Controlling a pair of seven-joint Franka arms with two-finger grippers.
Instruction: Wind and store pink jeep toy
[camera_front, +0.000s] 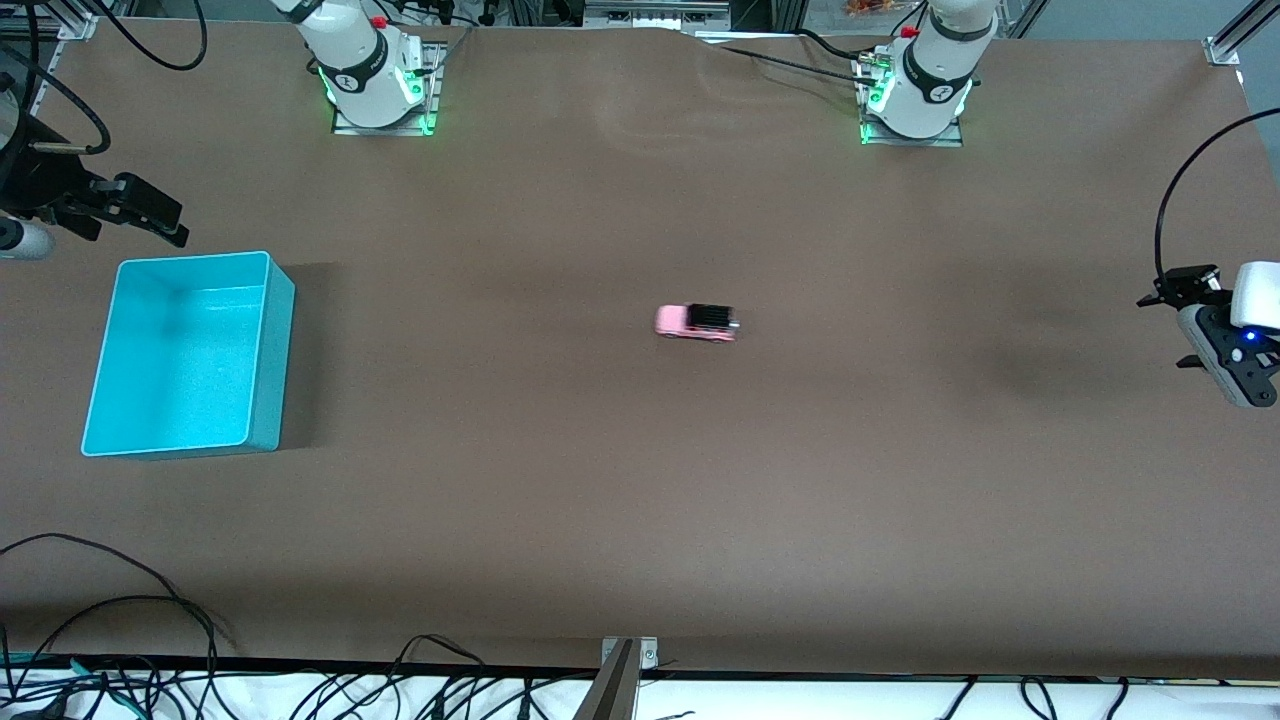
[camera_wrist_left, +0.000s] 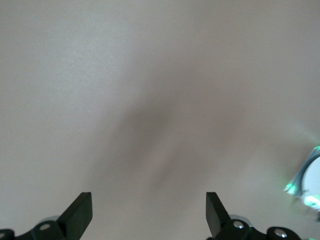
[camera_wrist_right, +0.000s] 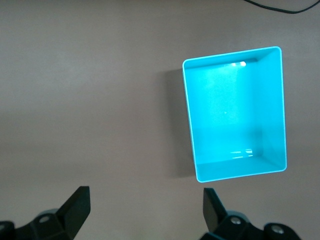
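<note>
The pink jeep toy (camera_front: 696, 322) stands alone on the brown table near its middle, pale pink with a black rear roof. The turquoise bin (camera_front: 190, 353) sits empty toward the right arm's end of the table; it also shows in the right wrist view (camera_wrist_right: 235, 115). My right gripper (camera_front: 150, 215) is open and empty, up in the air over the table on the arm bases' side of the bin; its fingertips (camera_wrist_right: 77, 202) frame bare table. My left gripper (camera_front: 1180, 290) is open and empty over the left arm's end of the table; its fingertips (camera_wrist_left: 80, 207) frame bare table. The jeep is in neither wrist view.
The two arm bases (camera_front: 375, 75) (camera_front: 920, 85) stand along the table's edge farthest from the front camera. Loose cables (camera_front: 120, 620) lie along the table's nearest edge. A metal bracket (camera_front: 620, 680) sticks up at the nearest edge's middle.
</note>
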